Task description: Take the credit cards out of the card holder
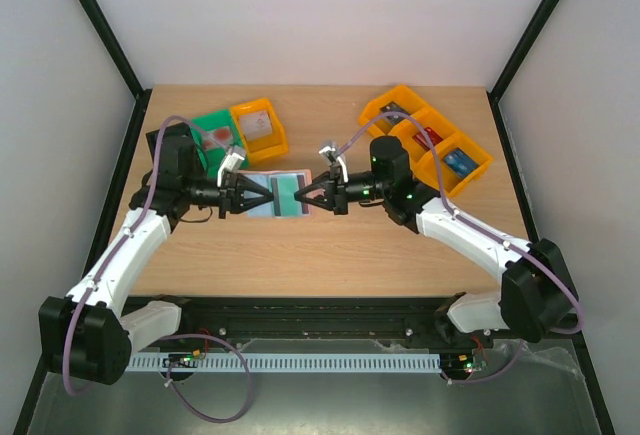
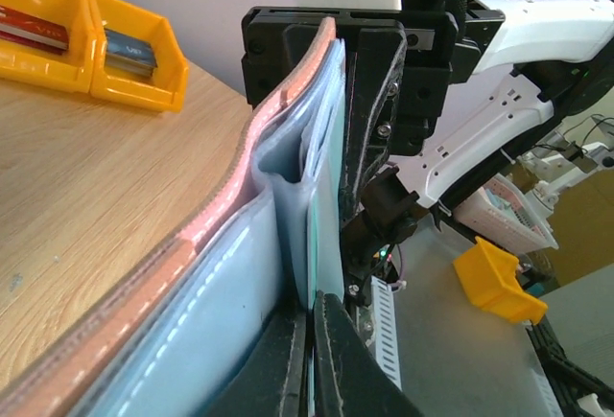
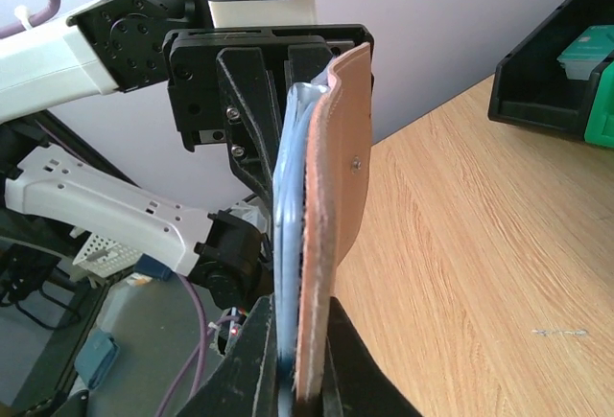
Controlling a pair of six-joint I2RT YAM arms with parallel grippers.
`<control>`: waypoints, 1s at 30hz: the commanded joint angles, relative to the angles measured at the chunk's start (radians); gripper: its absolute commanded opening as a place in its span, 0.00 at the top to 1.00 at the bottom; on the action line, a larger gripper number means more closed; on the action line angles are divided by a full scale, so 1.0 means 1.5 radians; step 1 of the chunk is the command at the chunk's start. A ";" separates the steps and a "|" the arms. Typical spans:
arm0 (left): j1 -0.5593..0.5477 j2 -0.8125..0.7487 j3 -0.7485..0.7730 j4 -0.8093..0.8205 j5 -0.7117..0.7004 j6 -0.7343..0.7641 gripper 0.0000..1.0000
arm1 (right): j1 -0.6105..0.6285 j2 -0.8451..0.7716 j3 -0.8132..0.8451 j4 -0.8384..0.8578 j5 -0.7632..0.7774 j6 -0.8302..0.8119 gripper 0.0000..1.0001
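- Clamping the card holder (image 1: 285, 195) by its tan edge with my right gripper (image 3: 297, 359); left gripper (image 2: 309, 340) pinches one thin inner layer.
- Pull left straight out, right holding firm.

Robotics lab cell: wooden bench (image 1: 300, 250) boxed in by white panels (image 1: 300, 15) on black frame posts (image 1: 105, 30), two bolted-down arms, orange parts bins (image 1: 425, 160), slotted cable duct (image 1: 320, 363) in front.

card holder (image 2: 206, 340): rough tan outside, smooth blue lining | table (image 1: 320, 255): matt wood | bins (image 2: 136, 89): glossy plastic
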 commanded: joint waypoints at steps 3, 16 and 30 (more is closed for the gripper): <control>0.006 -0.011 0.008 -0.016 0.047 0.033 0.98 | 0.003 -0.005 0.016 -0.010 0.008 -0.044 0.81; 0.032 -0.021 -0.003 -0.006 0.038 0.020 0.98 | -0.019 -0.025 -0.001 -0.022 0.006 -0.049 0.88; 0.042 -0.028 -0.006 -0.026 0.045 0.041 0.98 | -0.039 -0.039 0.002 -0.059 0.002 -0.072 0.98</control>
